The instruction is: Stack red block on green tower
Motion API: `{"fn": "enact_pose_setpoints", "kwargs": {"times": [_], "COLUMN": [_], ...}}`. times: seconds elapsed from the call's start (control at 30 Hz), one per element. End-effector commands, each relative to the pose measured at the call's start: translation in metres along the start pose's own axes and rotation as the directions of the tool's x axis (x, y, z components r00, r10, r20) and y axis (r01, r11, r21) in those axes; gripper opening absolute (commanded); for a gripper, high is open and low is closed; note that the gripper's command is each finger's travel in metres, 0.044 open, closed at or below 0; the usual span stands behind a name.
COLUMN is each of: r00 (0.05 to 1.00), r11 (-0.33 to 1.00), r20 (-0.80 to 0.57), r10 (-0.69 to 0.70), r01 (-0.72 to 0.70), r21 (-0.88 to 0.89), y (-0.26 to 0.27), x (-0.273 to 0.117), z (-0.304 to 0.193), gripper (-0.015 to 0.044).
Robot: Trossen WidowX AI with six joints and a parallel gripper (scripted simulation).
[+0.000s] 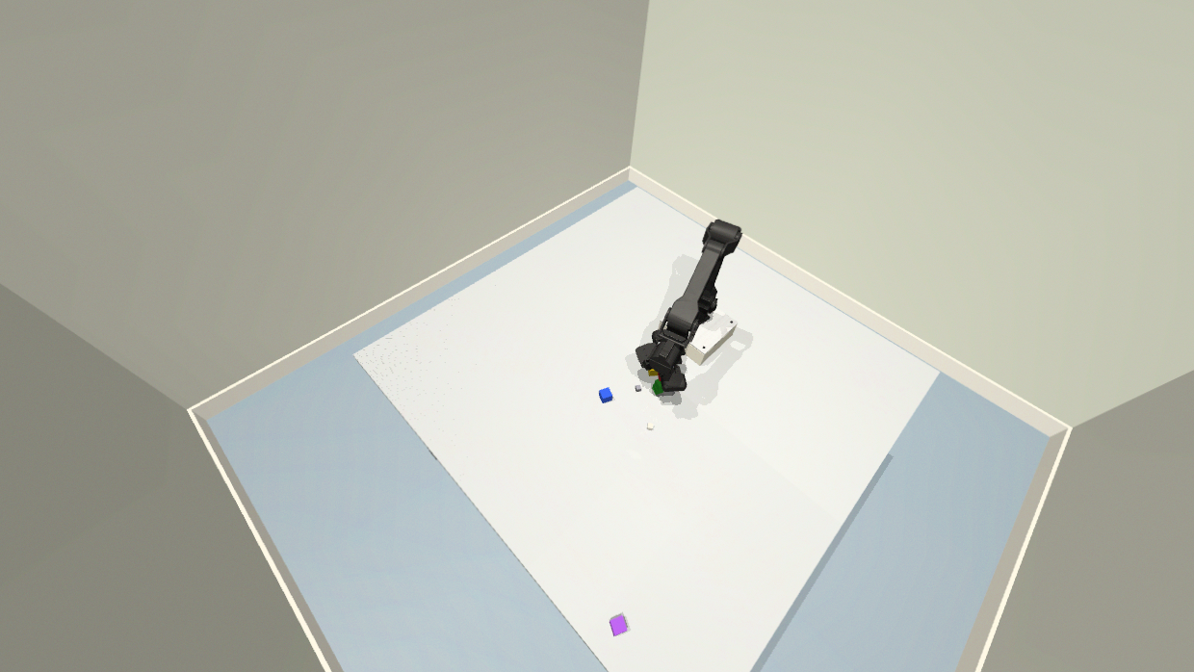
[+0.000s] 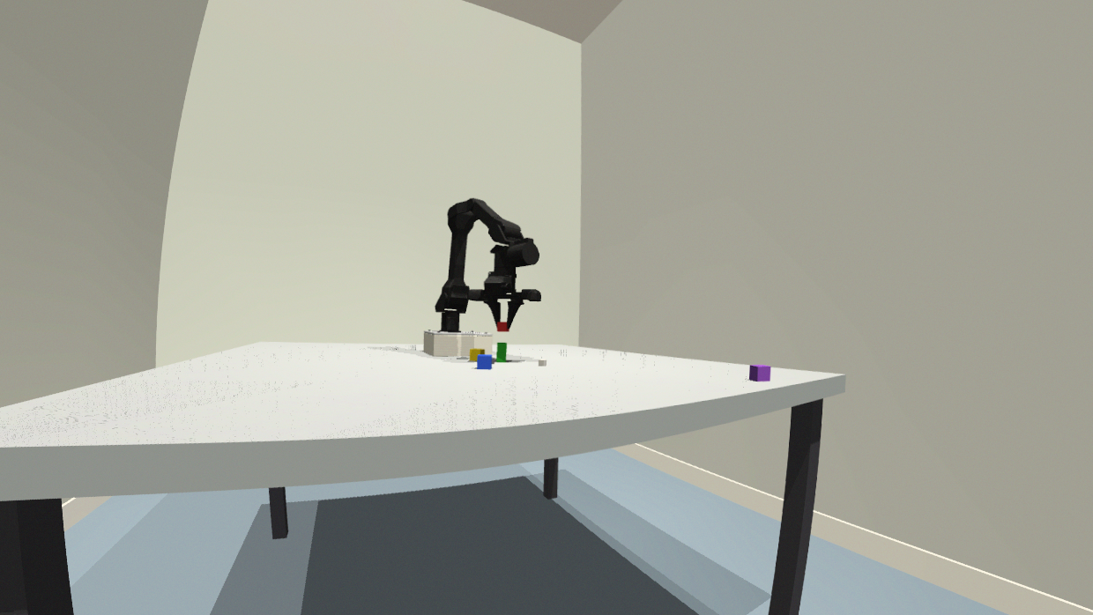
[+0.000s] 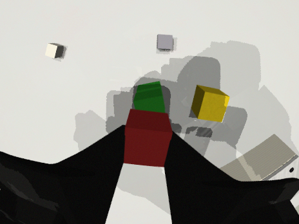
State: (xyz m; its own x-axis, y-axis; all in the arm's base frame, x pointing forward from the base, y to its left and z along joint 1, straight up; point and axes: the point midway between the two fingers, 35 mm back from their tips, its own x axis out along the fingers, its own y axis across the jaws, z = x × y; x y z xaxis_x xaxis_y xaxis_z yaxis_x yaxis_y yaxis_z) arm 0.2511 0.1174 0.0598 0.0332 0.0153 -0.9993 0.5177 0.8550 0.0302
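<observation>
Table (image 2: 321,412): white. Arm base (image 2: 447,342): far centre. Gripper (image 2: 502,323): pointing down, clamped on red block (image 2: 502,326), raised directly above green tower (image 2: 501,351), apart. Yellow cube (image 2: 475,354), blue cube (image 2: 484,361): left of tower.

arm bent over, wrist down; hand (image 2: 502,323) clamped on red block (image 2: 502,327)

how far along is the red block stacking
Done: the red block is picked up, clamped in the gripper jaws. In hand: it hangs above the upright green tower, with a clear gap in the exterior view. Left: lower it onto the tower, release, back away.
</observation>
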Motion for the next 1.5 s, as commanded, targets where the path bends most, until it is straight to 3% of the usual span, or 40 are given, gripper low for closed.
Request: {"fn": "enact_pose_setpoints", "kwargs": {"times": [0.0,0.13,1.3,1.47], "r00": [1.0,1.0,1.0,1.0], "r11": [1.0,1.0,1.0,1.0], "r20": [-0.007,-0.007,-0.007,-0.005], "r10": [-0.004,-0.004,-0.004,-0.007], "r01": [0.004,0.004,0.004,0.007], "r21": [0.006,0.006,0.006,0.001], "y": [-0.001,-0.002,-0.002,-0.002], "x": [0.016,0.03,0.025,0.029], "z": [-0.001,-0.002,-0.001,-0.001], "gripper": [0.0,0.0,0.0,0.0131]}}
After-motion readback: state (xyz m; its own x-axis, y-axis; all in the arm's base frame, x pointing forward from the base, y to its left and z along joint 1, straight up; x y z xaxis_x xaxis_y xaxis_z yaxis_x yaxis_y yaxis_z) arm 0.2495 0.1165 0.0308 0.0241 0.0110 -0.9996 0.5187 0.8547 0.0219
